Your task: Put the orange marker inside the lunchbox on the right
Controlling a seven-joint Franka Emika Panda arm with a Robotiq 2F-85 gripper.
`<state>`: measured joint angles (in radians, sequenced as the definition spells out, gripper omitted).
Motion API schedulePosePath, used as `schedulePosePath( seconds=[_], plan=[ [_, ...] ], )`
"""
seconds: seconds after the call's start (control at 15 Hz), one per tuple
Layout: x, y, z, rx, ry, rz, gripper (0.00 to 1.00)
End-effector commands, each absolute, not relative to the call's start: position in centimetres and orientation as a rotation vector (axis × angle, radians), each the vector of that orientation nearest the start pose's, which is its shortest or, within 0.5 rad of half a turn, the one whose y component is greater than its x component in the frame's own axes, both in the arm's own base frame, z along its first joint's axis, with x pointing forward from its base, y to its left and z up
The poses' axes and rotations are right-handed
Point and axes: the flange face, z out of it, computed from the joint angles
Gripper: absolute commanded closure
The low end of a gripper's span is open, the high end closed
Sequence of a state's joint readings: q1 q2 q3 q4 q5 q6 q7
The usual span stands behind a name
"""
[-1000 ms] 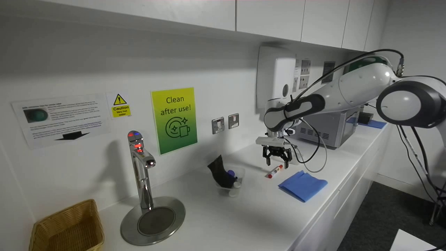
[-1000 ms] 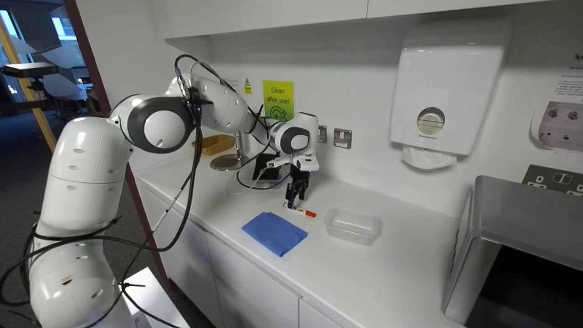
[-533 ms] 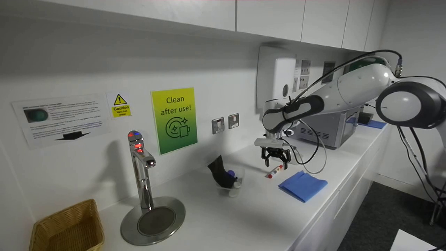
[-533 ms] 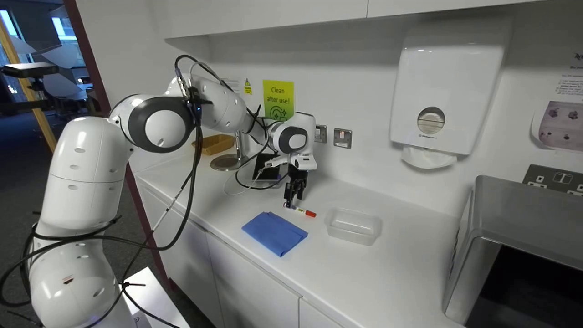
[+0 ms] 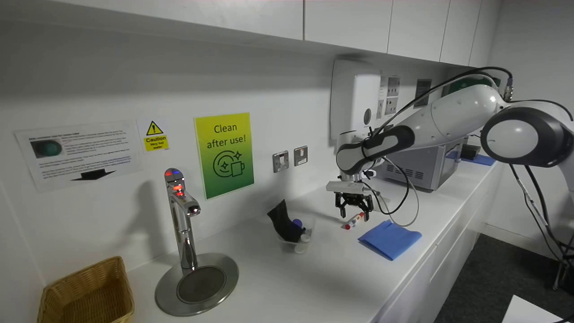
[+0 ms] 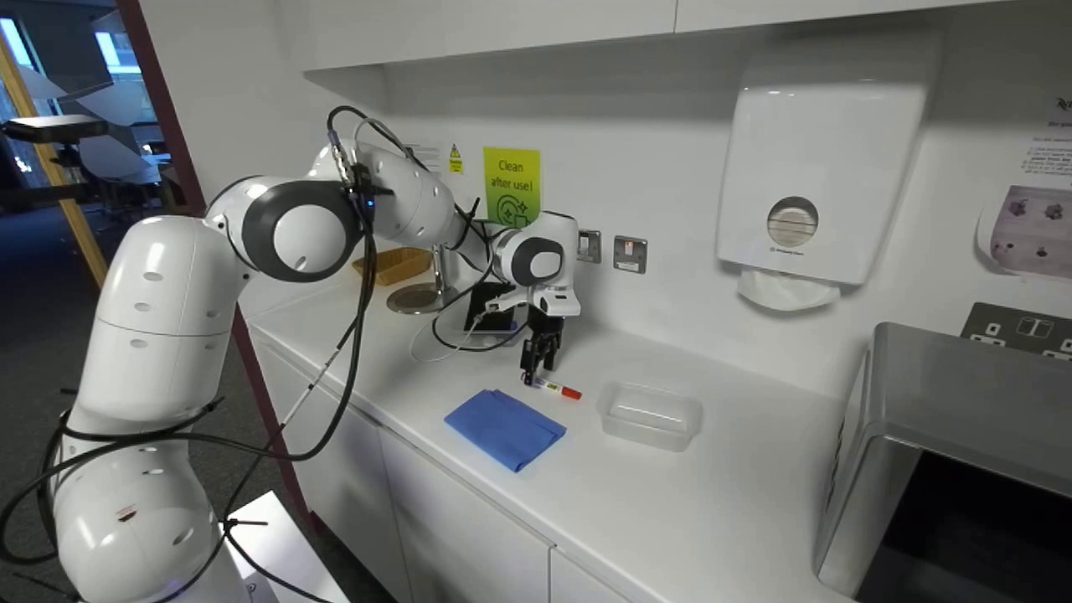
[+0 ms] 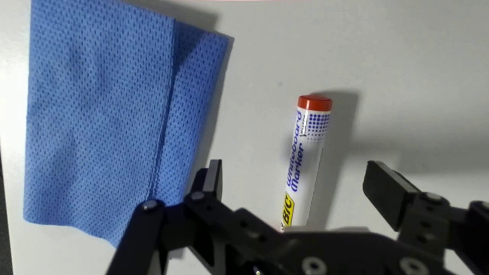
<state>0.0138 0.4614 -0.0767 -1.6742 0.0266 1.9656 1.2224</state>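
The orange marker, a white whiteboard marker with reddish-orange ends, lies on the white counter in both exterior views (image 5: 353, 222) (image 6: 559, 388) and in the wrist view (image 7: 307, 152). My gripper (image 5: 354, 216) is open and empty, just above the marker. In the wrist view the gripper (image 7: 293, 166) has the marker between its spread fingers, touching neither; the marker's near end is hidden behind the gripper body. The lunchbox on the right, a clear empty plastic tub (image 6: 643, 432), stands right of the marker in an exterior view.
A folded blue cloth (image 7: 103, 114) lies close beside the left finger. A second clear tub (image 5: 310, 231) holds a black item and small bottles. A grey microwave (image 6: 930, 402) stands farther right. A tap (image 5: 181, 224) and a wicker basket (image 5: 89, 291) are at the other end.
My gripper has moved slightly down and a little to the left in both exterior views, closer over the marker. It has stayed open. The marker, cloth and tubs have not moved.
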Motion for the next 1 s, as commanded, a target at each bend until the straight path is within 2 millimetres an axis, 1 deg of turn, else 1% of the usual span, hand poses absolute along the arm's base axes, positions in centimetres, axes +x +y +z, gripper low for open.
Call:
schedulePosePath(
  seconds=[0.0, 0.07, 0.27, 0.33, 0.47, 0.53, 0.6, 0.67, 0.8, 0.93],
  plan=[
    [65.32, -3.74, 33.02, -2.604, 1.921, 0.183, 0.25],
    [65.31, -3.75, 33.05, -2.606, 1.917, 0.182, 0.26],
    [65.28, -3.82, 33.05, -2.603, 1.918, 0.179, 0.46],
    [65.27, -3.83, 33.07, -2.603, 1.919, 0.179, 0.55],
    [65.24, -3.91, 33.09, -2.601, 1.921, 0.179, 0.69],
    [65.20, -3.96, 33.09, -2.601, 1.923, 0.179, 0.27],
    [65.20, -3.98, 33.10, -2.601, 1.923, 0.180, 0.32],
    [65.20, -3.99, 33.09, -2.600, 1.924, 0.179, 0.31],
    [65.20, -4.02, 33.09, -2.600, 1.924, 0.179, 0.19],
    [65.22, -4.02, 33.08, -2.600, 1.925, 0.179, 0.05]
  ],
)
